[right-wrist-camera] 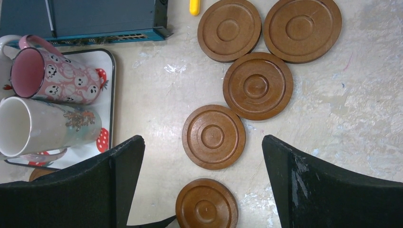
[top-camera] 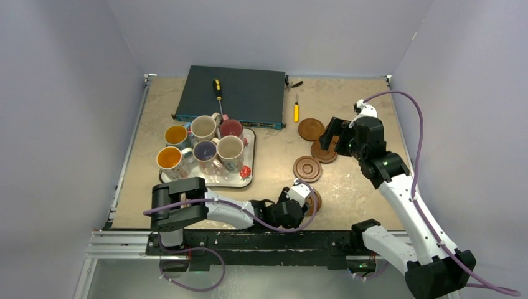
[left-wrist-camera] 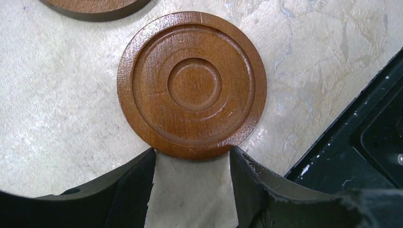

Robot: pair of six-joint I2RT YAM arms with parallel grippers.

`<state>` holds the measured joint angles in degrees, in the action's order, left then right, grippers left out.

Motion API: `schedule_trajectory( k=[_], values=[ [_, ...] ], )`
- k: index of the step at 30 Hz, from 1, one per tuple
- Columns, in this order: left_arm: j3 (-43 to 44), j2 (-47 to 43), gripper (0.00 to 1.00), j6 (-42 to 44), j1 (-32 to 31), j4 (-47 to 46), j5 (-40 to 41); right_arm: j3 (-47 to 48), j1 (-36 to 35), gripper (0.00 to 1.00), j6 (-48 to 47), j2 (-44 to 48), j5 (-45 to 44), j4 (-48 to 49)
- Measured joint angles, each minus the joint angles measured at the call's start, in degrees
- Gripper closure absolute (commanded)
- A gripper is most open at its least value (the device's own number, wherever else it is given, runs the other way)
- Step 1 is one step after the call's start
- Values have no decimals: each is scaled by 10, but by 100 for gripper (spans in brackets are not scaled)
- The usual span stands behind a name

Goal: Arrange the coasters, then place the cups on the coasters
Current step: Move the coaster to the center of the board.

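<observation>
Several cups (top-camera: 203,128) stand together on a white tray (top-camera: 246,181) at the left; the right wrist view shows a pink cup (right-wrist-camera: 52,76) and a cream cup (right-wrist-camera: 43,126). Brown grooved coasters lie flat on the table: at least five. The nearest coaster (left-wrist-camera: 192,85) lies just beyond my left gripper (left-wrist-camera: 192,156), which is half open, its fingertips (left-wrist-camera: 142,166) at the disc's near rim. My right gripper (right-wrist-camera: 202,140) hangs wide open above the line of coasters (right-wrist-camera: 214,137), holding nothing.
A dark network switch (top-camera: 233,93) lies at the back with a yellow-handled screwdriver (top-camera: 217,89) on it. A small yellow screwdriver (top-camera: 296,112) lies beside it. The black base rail (left-wrist-camera: 370,137) runs close in front of the nearest coaster.
</observation>
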<state>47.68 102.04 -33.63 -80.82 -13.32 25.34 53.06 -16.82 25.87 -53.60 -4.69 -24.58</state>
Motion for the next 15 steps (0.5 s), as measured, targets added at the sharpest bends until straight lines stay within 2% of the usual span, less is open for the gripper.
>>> schedule_trajectory(
  k=[15],
  values=[
    [48, 62, 46, 49, -3, -56, 4, -2, 0, 2, 0, -3, 13, 1]
  ],
)
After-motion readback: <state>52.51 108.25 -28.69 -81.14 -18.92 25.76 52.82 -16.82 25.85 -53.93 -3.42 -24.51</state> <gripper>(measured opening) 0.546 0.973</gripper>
